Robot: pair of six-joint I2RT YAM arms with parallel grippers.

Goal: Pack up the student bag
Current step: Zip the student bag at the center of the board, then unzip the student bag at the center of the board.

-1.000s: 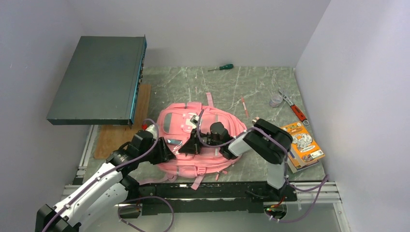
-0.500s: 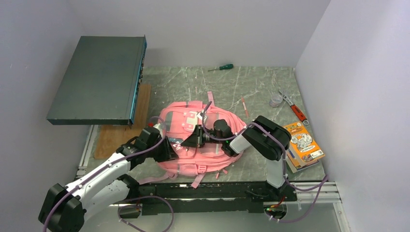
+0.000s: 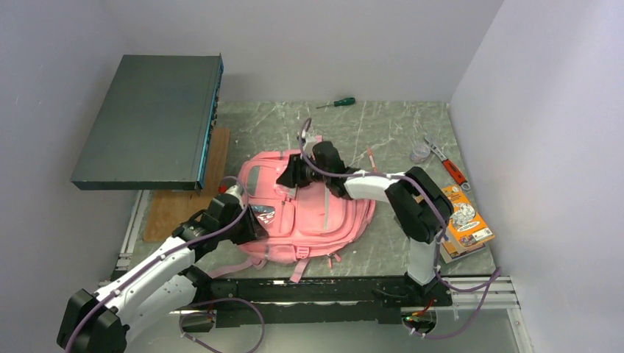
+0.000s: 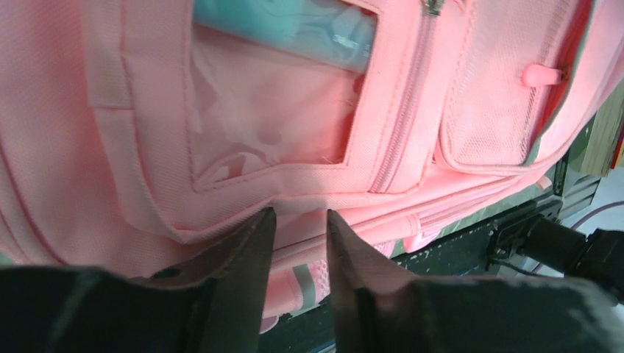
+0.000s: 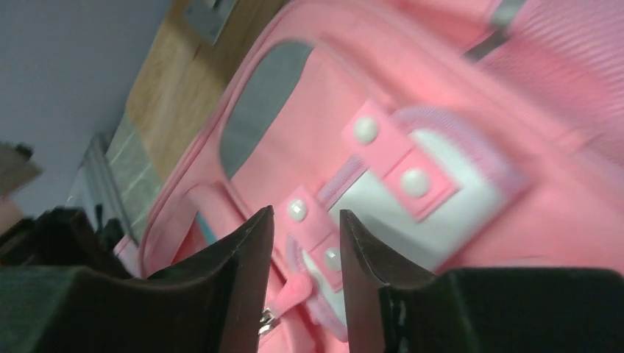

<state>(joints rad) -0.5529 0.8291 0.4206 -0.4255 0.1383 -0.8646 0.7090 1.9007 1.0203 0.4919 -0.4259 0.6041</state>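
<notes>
- Top external view: student bag (image 3: 316, 217) lies flat, front up, on the green marble table (image 3: 397, 132); pink straps trail off its near edge.
- L gripper (image 3: 256, 219) sits at the bag's near-left corner, touching the fabric.
- L wrist cam: fingers a narrow gap apart, tips at a seam fold just under the bag's clear window pocket (image 4: 272, 118); can't tell if fabric is pinched.
- Smth teal shows thru that window; a mesh pocket (image 4: 493, 110) sits beside it on the bag.
- R gripper (image 3: 288, 175) is at the bag's far end, over the white label patch (image 5: 375, 217).
- R wrist cam: jaws stand apart, a pink snap tab (image 5: 313, 232) visible thru the gap, nothing clamped btwn them.
- Beyond the bag's far end, well apart: green-handled screwdriver (image 3: 340, 102).
- Near the bag's far-right corner: red pen (image 3: 371, 162).
- Right of the bag, apart from it: orange book (image 3: 462, 220). Farther out, far-right: red-handled wrench (image 3: 450, 168) & small clear cup (image 3: 420, 153).
- Left of the bag: wooden board (image 3: 184, 197) just beside it, w/ a dark flat box (image 3: 151, 121) raised above the board.
</notes>
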